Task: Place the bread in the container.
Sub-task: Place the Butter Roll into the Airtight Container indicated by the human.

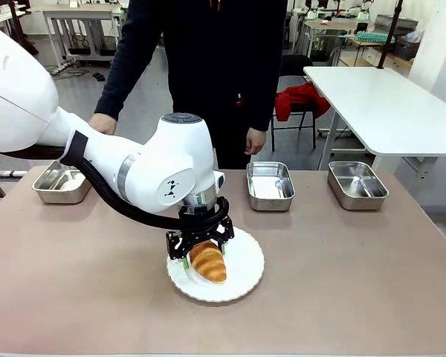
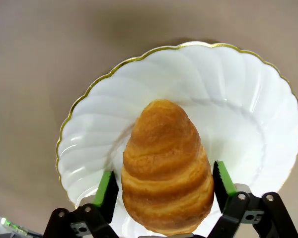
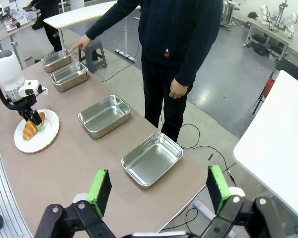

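The bread, a golden-brown croissant, lies on a round white plate at the table's middle front. My left gripper is down over the plate, open, with one green pad on each side of the croissant's thick end and only thin gaps showing. Several alike steel pans line the far edge. A person's hand points at the leftmost container. My right gripper hangs open and empty, high above the table's right end.
Two more pans sit at the back middle and back right, and another pan lies beside the pointed one. The person stands at the far edge. A white table stands beyond on the right.
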`<move>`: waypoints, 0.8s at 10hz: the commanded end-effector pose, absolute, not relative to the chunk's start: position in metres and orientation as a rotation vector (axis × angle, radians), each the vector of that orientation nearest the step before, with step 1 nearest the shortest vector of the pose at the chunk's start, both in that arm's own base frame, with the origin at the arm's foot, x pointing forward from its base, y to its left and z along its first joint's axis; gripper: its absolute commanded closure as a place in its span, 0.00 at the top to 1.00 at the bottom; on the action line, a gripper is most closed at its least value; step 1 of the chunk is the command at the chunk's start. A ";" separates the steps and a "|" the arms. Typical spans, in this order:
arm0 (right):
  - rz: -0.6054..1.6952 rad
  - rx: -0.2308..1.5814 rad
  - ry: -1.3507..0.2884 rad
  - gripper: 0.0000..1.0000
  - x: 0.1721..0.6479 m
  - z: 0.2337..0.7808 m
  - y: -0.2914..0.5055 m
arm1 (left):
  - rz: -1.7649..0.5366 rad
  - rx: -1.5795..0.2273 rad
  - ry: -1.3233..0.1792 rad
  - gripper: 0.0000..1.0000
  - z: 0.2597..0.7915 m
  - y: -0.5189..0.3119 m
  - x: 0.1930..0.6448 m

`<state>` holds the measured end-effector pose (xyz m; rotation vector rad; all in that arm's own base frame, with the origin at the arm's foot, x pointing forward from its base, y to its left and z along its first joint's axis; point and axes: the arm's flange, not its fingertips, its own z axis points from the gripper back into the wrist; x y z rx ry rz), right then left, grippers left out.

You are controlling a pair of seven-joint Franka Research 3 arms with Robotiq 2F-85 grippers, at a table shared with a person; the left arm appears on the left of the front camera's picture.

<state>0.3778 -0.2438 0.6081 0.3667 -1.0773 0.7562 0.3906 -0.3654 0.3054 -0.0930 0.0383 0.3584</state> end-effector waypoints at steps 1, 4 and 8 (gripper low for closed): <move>0.762 0.369 -1.084 1.00 0.378 0.610 -0.243 | 0.356 -0.062 0.028 0.80 0.308 -0.371 0.393; 0.762 0.369 -1.084 1.00 0.378 0.610 -0.243 | 0.340 -0.035 0.032 0.47 0.308 -0.371 0.393; 0.762 0.369 -1.084 1.00 0.378 0.610 -0.243 | 0.340 -0.069 0.045 0.55 0.310 -0.369 0.390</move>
